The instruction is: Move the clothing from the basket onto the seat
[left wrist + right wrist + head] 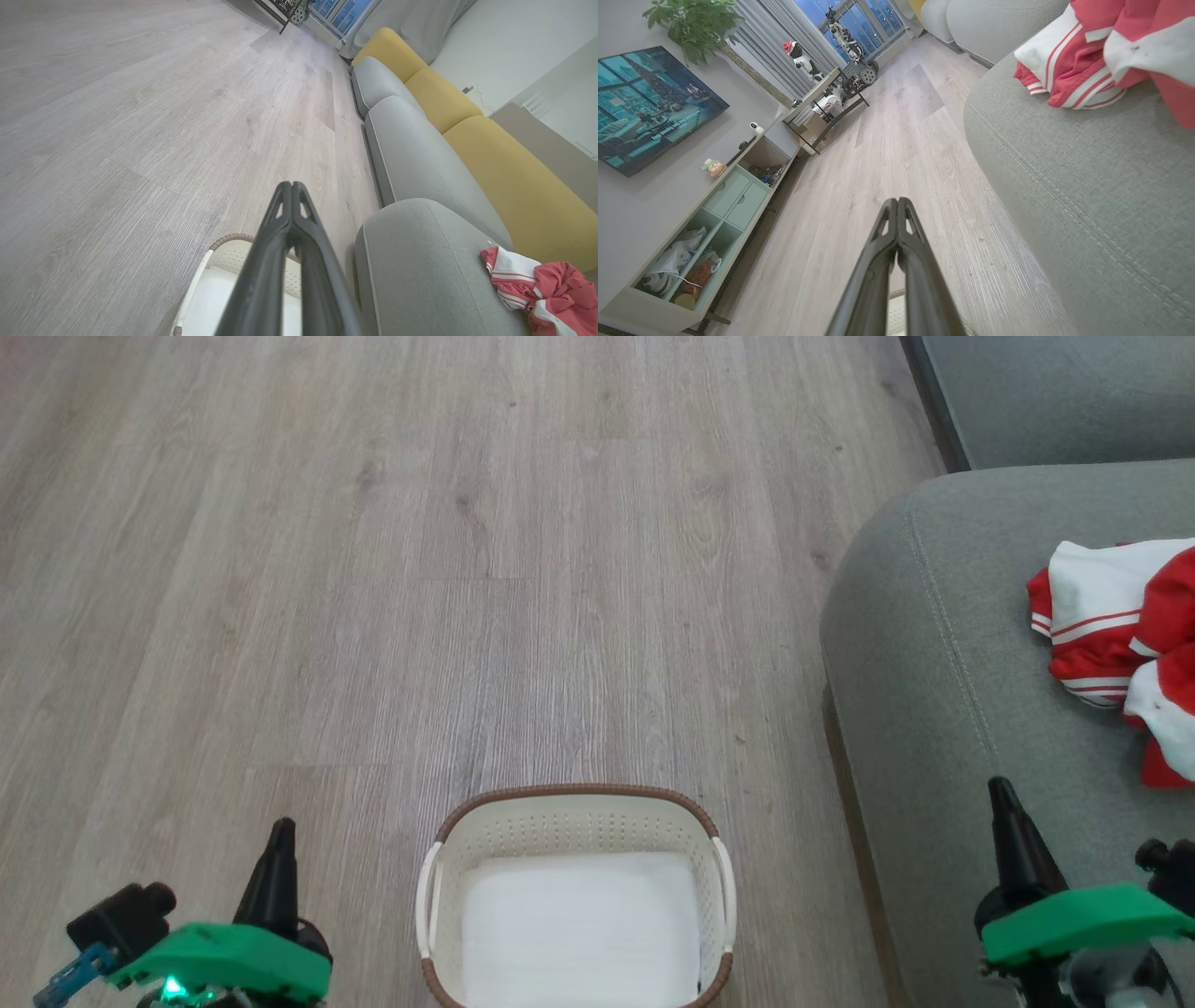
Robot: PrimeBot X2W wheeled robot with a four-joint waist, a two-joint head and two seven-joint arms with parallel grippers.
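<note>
1. On the seat (934, 709), at 3 o'clock in the head view, lies the clothing (1120, 644): a red-and-white heap, well in from the rounded corner and partly cut by the frame edge.
2. Basket (579, 793) sits on the floor (373, 616) at 6 o'clock. Inside I see a flat white sheet (579, 924) and no red fabric.
3. Left gripper (282, 829) at 7 o'clock: fingers pressed together, nothing between them. Right gripper (1002, 791) at 4 o'clock, over the seat's front: likewise closed and empty.
4. Judgement: the transfer looks complete, so the step in hand is verification.
5. To do it well, I want both arms clear of the heap so no fingertip snags a hem. I check the basket's near wall, cut off by the frame, for a hidden garment. I leave the sheet alone.
</note>
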